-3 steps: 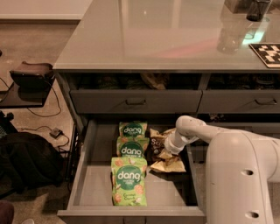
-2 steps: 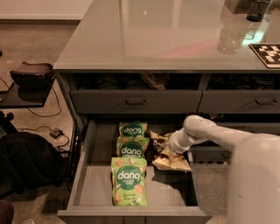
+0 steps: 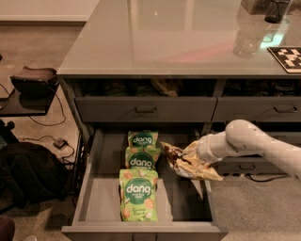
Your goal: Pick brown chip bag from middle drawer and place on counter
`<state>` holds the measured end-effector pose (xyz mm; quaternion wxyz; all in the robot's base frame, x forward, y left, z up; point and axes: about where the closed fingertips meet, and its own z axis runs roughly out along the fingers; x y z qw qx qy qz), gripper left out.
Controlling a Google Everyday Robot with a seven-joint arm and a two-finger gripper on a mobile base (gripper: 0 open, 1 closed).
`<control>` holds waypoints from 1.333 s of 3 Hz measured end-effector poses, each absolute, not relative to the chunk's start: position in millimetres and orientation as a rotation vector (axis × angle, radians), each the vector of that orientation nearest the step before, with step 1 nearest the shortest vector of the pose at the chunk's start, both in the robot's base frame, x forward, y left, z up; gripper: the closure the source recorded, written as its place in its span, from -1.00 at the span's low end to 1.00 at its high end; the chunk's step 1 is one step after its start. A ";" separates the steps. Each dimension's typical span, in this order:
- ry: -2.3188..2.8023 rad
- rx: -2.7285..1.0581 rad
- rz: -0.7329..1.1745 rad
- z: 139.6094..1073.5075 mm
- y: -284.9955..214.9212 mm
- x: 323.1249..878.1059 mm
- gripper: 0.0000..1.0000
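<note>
The middle drawer (image 3: 94,188) is pulled open, with grey walls and floor. The brown chip bag (image 3: 190,162), dark brown with tan crinkly edges, hangs tilted above the drawer's right side, clear of the floor. My gripper (image 3: 186,159) reaches in from the right at the end of my white arm (image 3: 244,141) and is shut on the bag; the bag hides most of the fingers. The glossy grey-green counter (image 3: 164,42) spans the top above the drawers.
Three green "dang" bags (image 3: 138,188) lie in a row on the drawer floor. Closed drawer fronts with bar handles (image 3: 146,110) sit above. A clear bottle (image 3: 247,35), a dark cup (image 3: 276,10) and a checkered board (image 3: 289,57) stand on the counter's right. A black bag (image 3: 28,174) and cables lie on the left floor.
My gripper has lifted the brown chip bag off the drawer floor and drawn it up and to the right. The arm has pulled back to the right.
</note>
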<state>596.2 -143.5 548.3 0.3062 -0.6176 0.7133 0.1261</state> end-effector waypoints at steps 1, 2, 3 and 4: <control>1.806 -1.626 0.338 599.3 -145.1 583.0 1.00; 1.689 -1.641 0.363 650.7 -143.3 571.2 1.00; 1.510 -1.720 0.397 700.9 -128.3 560.5 1.00; 1.307 -1.820 0.413 750.3 -102.8 555.1 1.00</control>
